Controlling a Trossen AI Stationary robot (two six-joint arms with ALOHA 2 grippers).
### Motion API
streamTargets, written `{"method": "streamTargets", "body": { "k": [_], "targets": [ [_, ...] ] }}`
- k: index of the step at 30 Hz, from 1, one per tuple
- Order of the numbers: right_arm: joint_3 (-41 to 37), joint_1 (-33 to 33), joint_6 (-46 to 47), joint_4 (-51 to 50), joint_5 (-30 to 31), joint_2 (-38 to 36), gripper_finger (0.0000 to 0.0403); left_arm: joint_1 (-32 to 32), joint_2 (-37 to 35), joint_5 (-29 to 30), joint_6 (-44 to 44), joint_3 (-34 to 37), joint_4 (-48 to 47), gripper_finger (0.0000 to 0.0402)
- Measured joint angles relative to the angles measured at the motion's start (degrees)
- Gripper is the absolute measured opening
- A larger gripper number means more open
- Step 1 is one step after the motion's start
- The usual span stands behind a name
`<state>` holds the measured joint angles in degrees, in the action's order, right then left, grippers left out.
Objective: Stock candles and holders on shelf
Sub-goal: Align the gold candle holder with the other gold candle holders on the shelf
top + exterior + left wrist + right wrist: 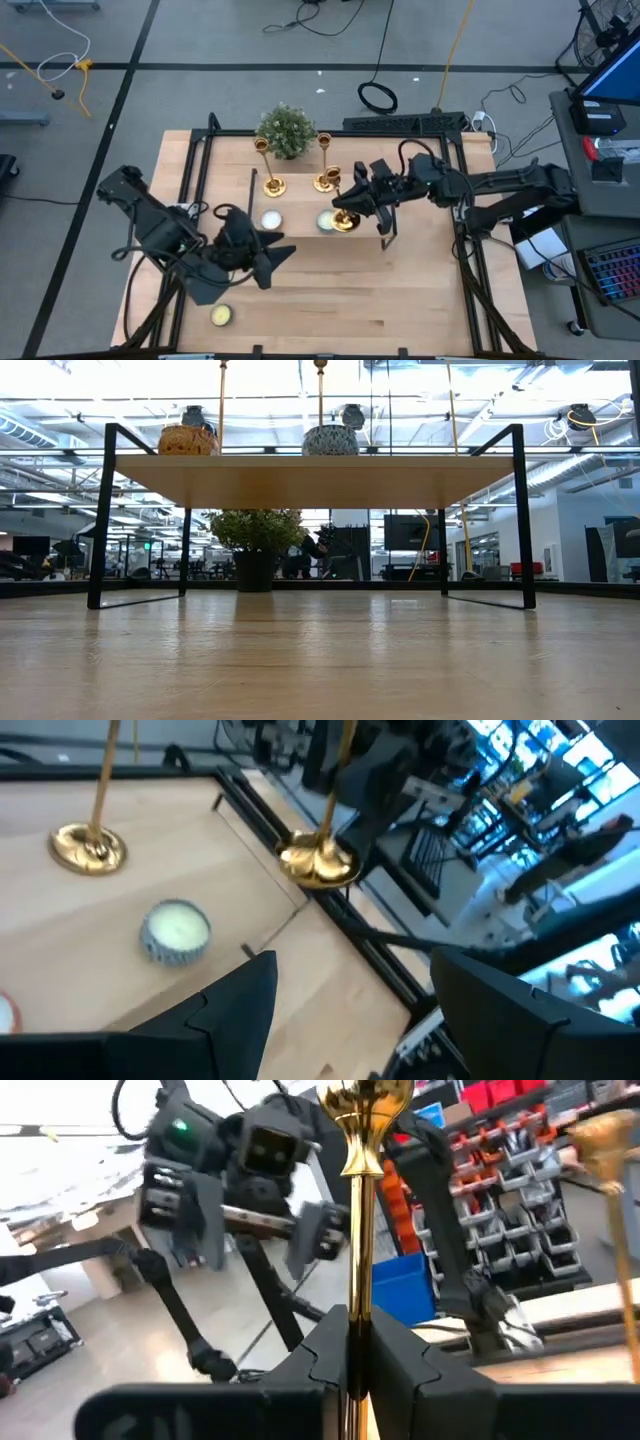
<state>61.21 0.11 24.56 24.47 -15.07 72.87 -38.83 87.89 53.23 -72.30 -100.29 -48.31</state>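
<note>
The shelf (420, 232) stands mid-table. On it are two gold holders (273, 186) (325, 182), a white candle (271, 220) and a pale greenish candle (325, 222), all resting on their bases. A third holder (345, 220) is held upright in the air near the greenish candle, with my right gripper (352, 198) shut on its stem. A yellowish candle (221, 315) lies on the table near the front left. My left gripper (283, 252) hovers open at the shelf's near edge, holding nothing. My right gripper pinches the holder's thin stem (360, 1295) between its two fingers, in the stem's lower part. The fingers come about level from the table's right side and lie across the stem. The holder is upright, its cup top (365, 1095) high above the fingers. Its base (318, 860) is clear of the shelf board.
A small green plant (286, 130) stands at the shelf's far edge between the two standing holders. The shelf's black legs (522, 520) frame open tabletop underneath. Bare wood lies along the table's near side (380, 310).
</note>
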Motion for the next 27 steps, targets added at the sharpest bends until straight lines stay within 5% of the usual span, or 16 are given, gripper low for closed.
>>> {"method": "streamTargets", "body": {
  "k": [5, 14, 21, 27],
  "targets": [
    [-9.54, -1.83, 3.32, 7.85, 3.33, -3.64, 0.0017, -0.57, -0.15, 3.18, 0.15, 0.02, -0.16, 0.0268],
    [-25.41, -5.52, 3.33, 13.13, 18.68, -14.00, 0.0017, 0.30, -0.21, 3.93, 0.11, 0.02, -0.08, 0.0269],
    [-27.19, -5.76, -7.26, 8.43, 28.82, -17.21, 0.0017, 0.28, -0.21, 3.90, -0.93, 0.02, -0.04, 0.0269],
    [-27.20, -5.56, -13.45, 6.99, 28.32, -14.96, 0.0017, 0.28, -0.21, 3.90, -1.29, 0.02, 0.03, 0.0269]
  ]
}}
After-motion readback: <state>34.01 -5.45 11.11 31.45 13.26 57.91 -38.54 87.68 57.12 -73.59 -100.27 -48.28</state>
